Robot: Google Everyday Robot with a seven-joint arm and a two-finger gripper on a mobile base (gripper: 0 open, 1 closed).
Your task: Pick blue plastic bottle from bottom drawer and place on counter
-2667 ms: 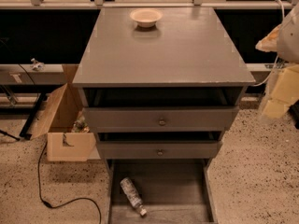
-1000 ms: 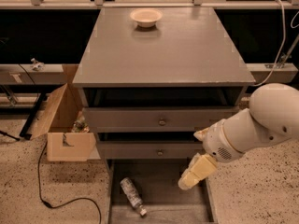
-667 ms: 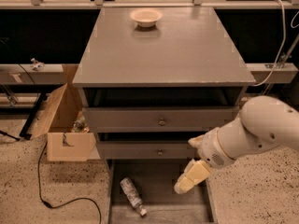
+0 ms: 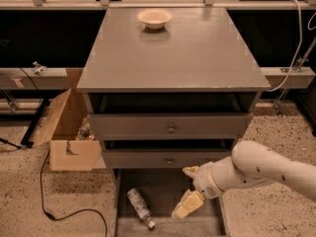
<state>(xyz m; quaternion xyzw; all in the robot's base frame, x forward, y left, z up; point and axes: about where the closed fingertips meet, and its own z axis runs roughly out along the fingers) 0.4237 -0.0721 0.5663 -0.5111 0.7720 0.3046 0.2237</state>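
Single camera view of the grey three-drawer cabinet. The gripper hangs over the right half of the open bottom drawer, carried on a white arm that enters from the right. Its two pale fingers stand apart with nothing between them. The blue plastic bottle lies on the drawer floor just left of the gripper and not touching it, its cap pointing towards the front of the drawer.

Compared with the view 0.7 s earlier, the gripper sits lower and further left, nearer the bottle. 2.7 s earlier the arm was at the right edge of the view, beside the cabinet. The bottle has not moved.

Above the gripper are two shallower drawers, and above them the counter. A cream bowl rests at its far edge, unchanged. Far to the gripper's left, an open cardboard box and a black cable lie on the speckled floor.
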